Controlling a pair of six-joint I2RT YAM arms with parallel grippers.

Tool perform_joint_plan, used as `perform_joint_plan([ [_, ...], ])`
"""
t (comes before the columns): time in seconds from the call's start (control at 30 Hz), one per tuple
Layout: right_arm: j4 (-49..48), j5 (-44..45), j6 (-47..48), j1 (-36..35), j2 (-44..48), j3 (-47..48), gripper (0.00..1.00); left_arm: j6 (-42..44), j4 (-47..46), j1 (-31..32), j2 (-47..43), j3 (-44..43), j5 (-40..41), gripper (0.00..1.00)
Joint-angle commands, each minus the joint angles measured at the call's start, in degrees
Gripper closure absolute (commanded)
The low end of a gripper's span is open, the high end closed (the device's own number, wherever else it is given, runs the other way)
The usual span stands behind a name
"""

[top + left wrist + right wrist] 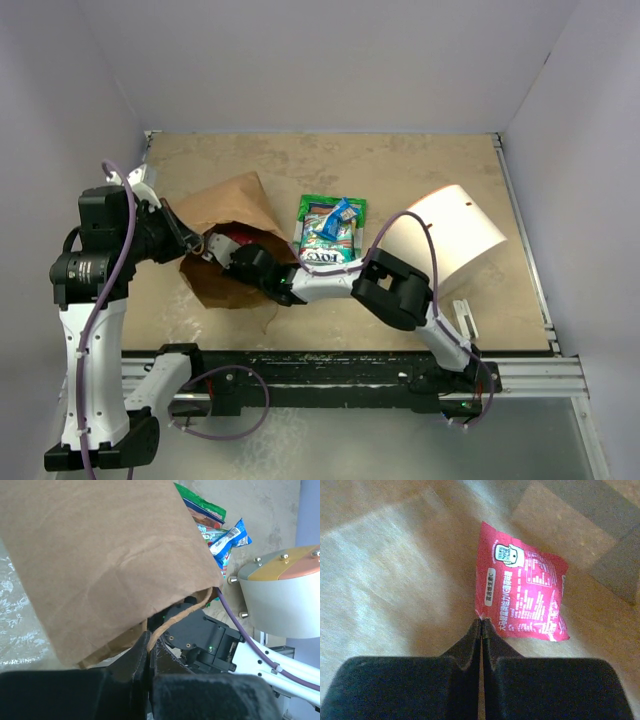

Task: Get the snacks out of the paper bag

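Observation:
The brown paper bag (232, 215) lies on its side at the left of the table, mouth toward the right arm. My left gripper (190, 243) is shut on the bag's twisted paper handle (172, 621), holding the mouth up. My right gripper (222, 250) reaches into the bag and is shut on the corner of a red-pink snack packet (522, 597), which shows red at the bag's mouth (238, 238). In the right wrist view the packet lies flat on brown paper. Green and blue snack packets (330, 232) lie on the table right of the bag, also in the left wrist view (229, 537).
A white cylindrical container (455, 238) lies on its side at the right, close to the right arm's elbow; it also shows in the left wrist view (280, 597). A purple cable (245, 632) runs along the right arm. Walls enclose the table on three sides.

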State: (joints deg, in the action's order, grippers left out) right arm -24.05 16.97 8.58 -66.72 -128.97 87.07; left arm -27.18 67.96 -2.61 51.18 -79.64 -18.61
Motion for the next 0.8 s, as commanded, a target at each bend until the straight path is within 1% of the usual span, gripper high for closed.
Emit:
perform_joint_plan([
  [0.0,-14.7,-5.6,3.4,0.2,5.9,-4.0,1.00,1.3,-0.8,-0.1,-0.5,-1.1,0.8,1.00],
  [0.13,-19.3,-9.9,3.7,0.2,8.2,-7.3,1.00,0.9,-2.1,-0.1,0.3,-1.4,-0.9,1.00],
  [0.23,-21.3,-11.7,2.2,0.1,10.2,-10.2,1.00,1.0,-2.2,-0.2,0.9,-2.7,-0.9,1.00],
  [0.6,-18.4,-13.9,3.4,0.0,19.9,-19.0,1.00,-0.4,-3.2,-0.1,2.5,-4.3,0.8,1.00],
  [0.77,-16.9,-14.5,2.3,0.0,24.5,-22.1,1.00,-1.6,-3.8,-0.2,3.2,-4.9,2.3,1.00],
])
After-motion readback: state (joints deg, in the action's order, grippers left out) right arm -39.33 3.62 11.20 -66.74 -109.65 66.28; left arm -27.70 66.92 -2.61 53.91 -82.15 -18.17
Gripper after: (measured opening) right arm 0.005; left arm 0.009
